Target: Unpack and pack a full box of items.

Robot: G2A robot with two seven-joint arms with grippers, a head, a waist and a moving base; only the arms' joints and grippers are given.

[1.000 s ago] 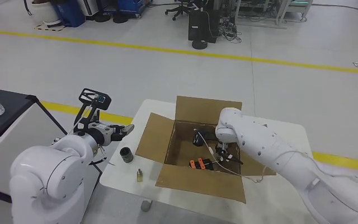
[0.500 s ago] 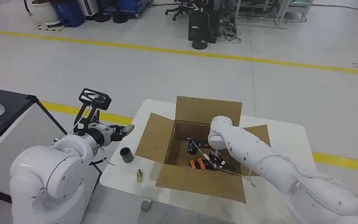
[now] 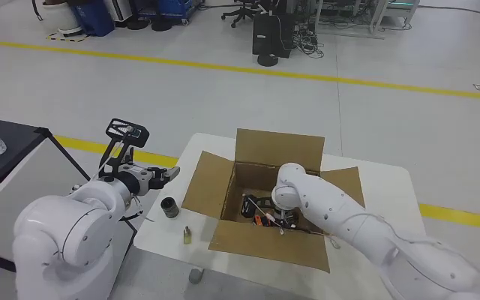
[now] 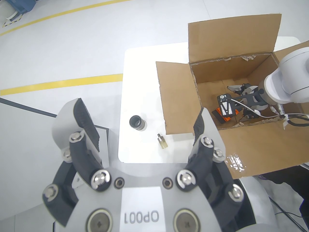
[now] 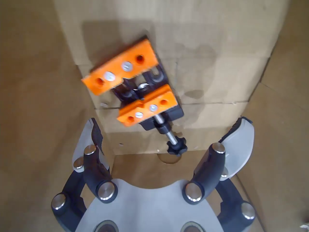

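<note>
**Unpacking stage, near to far.** Nearest us, the left gripper (image 4: 140, 112) hangs just off the left edge of the surface (image 4: 140, 73), jaws wide apart and empty. We judge it parked there so that the other arm has the box to itself. A white label (image 4: 140, 214) with print sits on its mounting plate; we do not read it off.

On the surface, near that edge, a black cylinder (image 4: 137, 122) stands upright with its open end up. A small brass piece (image 4: 162, 142) is just beside it. Both are apart from the box (image 4: 231, 32), and we take them for items already unpacked.

The box has its flaps (image 4: 176, 97) folded outward, which keeps the opening free for reaching in.

Inside the box, the right gripper (image 5: 169, 126) points down at the floor, fingers (image 5: 94, 131) spread wide and holding nothing. Below it an orange-and-black vise (image 5: 135, 90) lies flat on the cardboard floor, close to a wall. Its screw knob points toward the gripper and lies between the fingers' lines, untouched. We judge the wide spread is meant to straddle the vise body before closing. We see no writing on the vise or the cardboard.
</note>
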